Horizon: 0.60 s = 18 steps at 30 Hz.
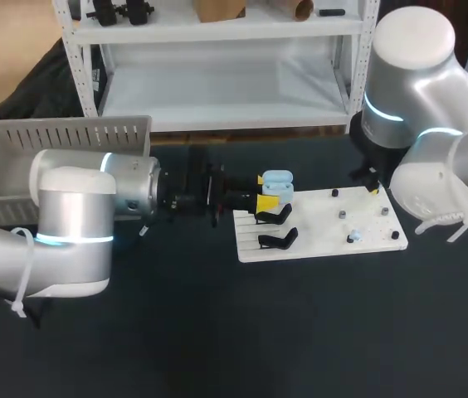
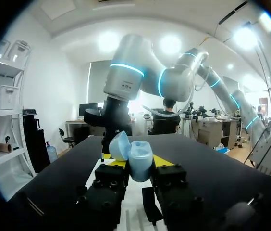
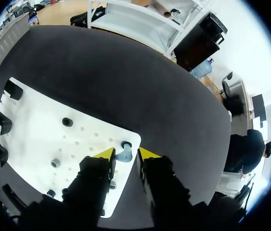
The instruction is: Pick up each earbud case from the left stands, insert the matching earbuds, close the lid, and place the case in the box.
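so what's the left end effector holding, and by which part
The earbud case, lid open, clamped by the sides of its lower half between the left end effector and its yellow fingertips.

This looks like a robotics lab. A silver left arm (image 1: 76, 207) and a silver right arm (image 1: 408, 75), each banded with glowing blue light, come in over a dark worktop (image 1: 217, 332). Just ahead of the left claw (image 2: 135, 159) and under the right claw (image 3: 126, 154) lies a white board (image 1: 325, 240) fitted with black stands (image 1: 274, 217) and small pegs (image 1: 343, 214), the kind of fixture made for trials. A grey slatted crate (image 1: 18, 157) stands beside the left arm, well behind its claw.
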Each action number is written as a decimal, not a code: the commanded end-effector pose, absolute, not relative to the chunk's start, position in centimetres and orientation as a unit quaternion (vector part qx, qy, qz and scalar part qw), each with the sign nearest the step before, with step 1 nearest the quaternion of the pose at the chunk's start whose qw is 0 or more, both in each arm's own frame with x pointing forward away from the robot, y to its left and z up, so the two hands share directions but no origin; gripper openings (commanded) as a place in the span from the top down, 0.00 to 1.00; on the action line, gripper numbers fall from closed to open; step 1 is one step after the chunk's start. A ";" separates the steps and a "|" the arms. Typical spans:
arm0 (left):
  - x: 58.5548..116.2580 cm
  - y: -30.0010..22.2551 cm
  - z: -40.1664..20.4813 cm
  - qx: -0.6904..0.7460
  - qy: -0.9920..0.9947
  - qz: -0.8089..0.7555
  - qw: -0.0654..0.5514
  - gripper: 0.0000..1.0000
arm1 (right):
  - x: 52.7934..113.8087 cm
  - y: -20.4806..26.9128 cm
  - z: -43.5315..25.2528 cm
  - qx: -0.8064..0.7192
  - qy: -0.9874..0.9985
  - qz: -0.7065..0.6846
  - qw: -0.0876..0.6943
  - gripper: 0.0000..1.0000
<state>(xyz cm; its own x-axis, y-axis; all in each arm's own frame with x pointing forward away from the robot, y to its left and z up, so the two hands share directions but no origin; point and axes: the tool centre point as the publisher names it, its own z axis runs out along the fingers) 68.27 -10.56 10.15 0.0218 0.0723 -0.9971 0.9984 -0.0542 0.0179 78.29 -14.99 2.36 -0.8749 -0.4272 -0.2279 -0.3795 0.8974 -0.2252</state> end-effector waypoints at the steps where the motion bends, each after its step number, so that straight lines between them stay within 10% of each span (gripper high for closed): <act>1: 68.1 -10.6 10.2 0.536 0.501 -0.488 0.473 1.00 | 78.0 -15.0 2.3 -0.207 0.964 -0.090 0.141 0.73; 5: 68.1 -10.6 10.2 0.536 0.501 -0.488 0.473 1.00 | 77.9 -15.0 2.3 -0.209 0.963 -0.093 0.142 1.00; 18: 68.1 -10.6 10.2 0.536 0.501 -0.488 0.473 1.00 | 76.6 -15.0 4.7 -0.204 0.959 -0.112 0.161 1.00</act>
<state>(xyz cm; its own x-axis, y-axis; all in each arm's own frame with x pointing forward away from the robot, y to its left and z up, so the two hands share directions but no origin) 68.27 -10.56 10.15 0.0218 0.0724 -0.9971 0.9984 -0.0542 0.0178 78.02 -14.63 3.81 -0.8710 -0.4293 -0.2387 -0.3658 0.8913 -0.2680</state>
